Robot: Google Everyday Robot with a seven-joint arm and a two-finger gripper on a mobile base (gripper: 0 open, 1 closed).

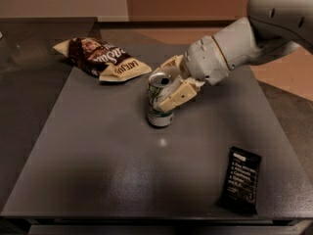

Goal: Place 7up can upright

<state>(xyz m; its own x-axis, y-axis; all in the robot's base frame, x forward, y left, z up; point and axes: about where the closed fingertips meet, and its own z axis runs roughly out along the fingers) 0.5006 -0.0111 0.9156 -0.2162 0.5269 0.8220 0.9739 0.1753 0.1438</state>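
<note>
From my end: the 7up can [160, 112] stands upright just above the middle of the frame, on a dark grey matte table [98, 160] with a dull sheen. It's a small shiny metal cylinder, silver top with the pull-tab facing up and green markings down the side, though I can't actually read the logo. The gripper [165, 85] comes in from the right on a smooth white plastic arm [244, 43], and its blocky cream fingers [179, 95] are opening around the upper half of the can, one on the near side and one behind it.

At upper left lies a crinkly brown-and-cream snack bag [100, 58]. There's big lettering on its cream edge, but I can't make it out for sure. At lower right a flat black bar wrapper [240, 179] has a few lines of white print, too small to read.
</note>
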